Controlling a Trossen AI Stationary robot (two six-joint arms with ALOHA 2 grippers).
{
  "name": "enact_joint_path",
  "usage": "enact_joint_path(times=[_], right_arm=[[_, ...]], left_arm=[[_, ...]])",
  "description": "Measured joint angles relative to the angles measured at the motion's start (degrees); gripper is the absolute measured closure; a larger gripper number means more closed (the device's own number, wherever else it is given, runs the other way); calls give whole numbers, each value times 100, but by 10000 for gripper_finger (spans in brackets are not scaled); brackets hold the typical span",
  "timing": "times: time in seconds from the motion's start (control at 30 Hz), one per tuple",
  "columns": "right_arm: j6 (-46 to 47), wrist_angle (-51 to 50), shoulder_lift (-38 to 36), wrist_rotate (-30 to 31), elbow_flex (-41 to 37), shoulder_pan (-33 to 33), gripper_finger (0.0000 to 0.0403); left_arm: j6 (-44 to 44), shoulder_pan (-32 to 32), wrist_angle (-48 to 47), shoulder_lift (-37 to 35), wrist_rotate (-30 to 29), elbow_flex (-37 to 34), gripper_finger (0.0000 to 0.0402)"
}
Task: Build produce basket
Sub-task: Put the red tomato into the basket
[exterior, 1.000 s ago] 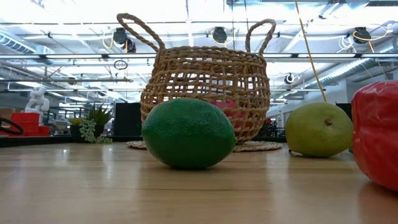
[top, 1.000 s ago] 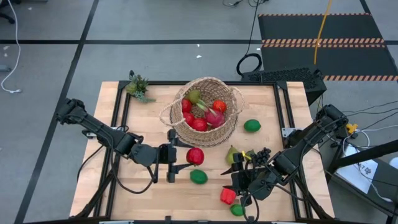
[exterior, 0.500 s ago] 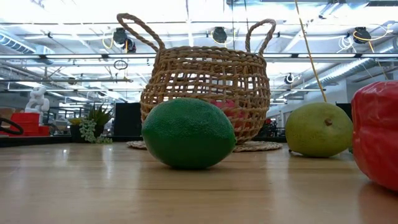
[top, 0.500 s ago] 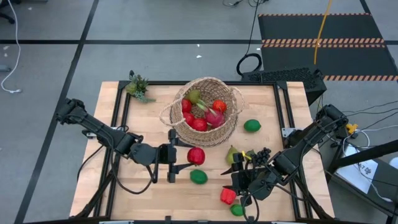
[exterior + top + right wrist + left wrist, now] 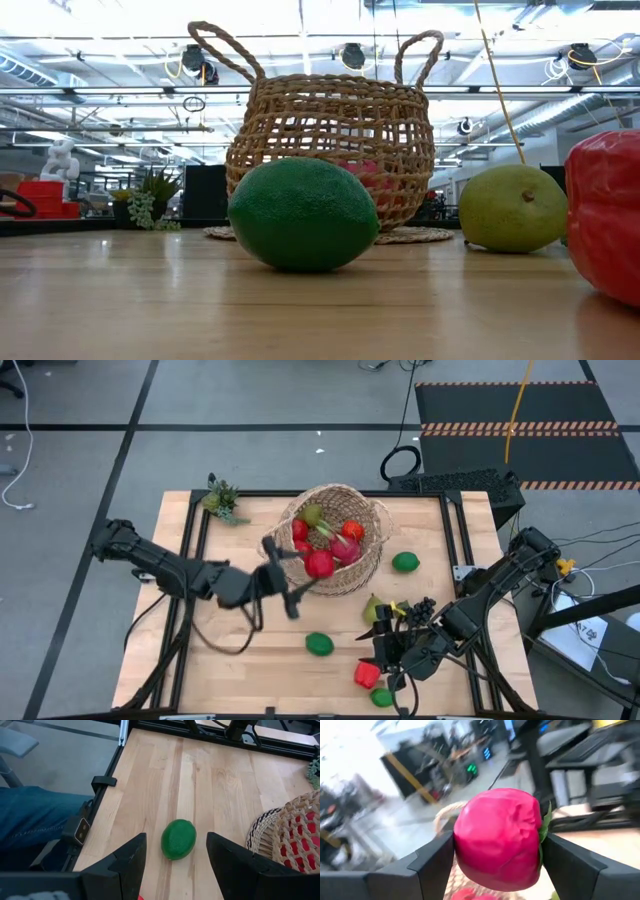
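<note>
High view: the basket (image 5: pixel 330 538) stands at the table's (image 5: pixel 240 670) far middle, upright, with red and green produce inside. The left gripper (image 5: pixel 300 568) hangs at the basket's near rim, pinching a red apple (image 5: pixel 319 564) between its fingers. Left wrist view confirms the grip: both dark fingers (image 5: pixel 432 860) press on either side of the apple (image 5: pixel 497 837), and a bit of woven rim shows behind it.

On the table near the front lies a lime (image 5: pixel 319 644), well apart from the basket. A second lime (image 5: pixel 405 562) sits just right of the basket. A pear (image 5: pixel 374 608) and dark grapes (image 5: pixel 420 607) lie close to the right arm, with a red pepper (image 5: pixel 366 675) and another green fruit (image 5: pixel 381 698) at the front edge.

The right gripper (image 5: pixel 388 656) waits well above the front right of the table, its fingers spread with nothing between them. Right wrist view looks past those fingers to the lime (image 5: pixel 178 839) on the wood, with the basket (image 5: pixel 295 832) off to one side.

A small spiky plant (image 5: pixel 222 498) stands at the table's far left corner.
</note>
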Motion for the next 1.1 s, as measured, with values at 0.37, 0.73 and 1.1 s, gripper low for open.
enact_joint_path(times=[0.37,0.73,1.1], right_arm=[[2,-51,-148,281,0,2,202],[4,-168,-165,284,0,2,202],[177,-364,-162,284,0,2,202]], left_arm=[[-1298,1683,-2402,132,1742,951,121],[-1629,3049,-2665,681,2945,983,121],[-1568,3505,-2878,1486,2694,952,121]])
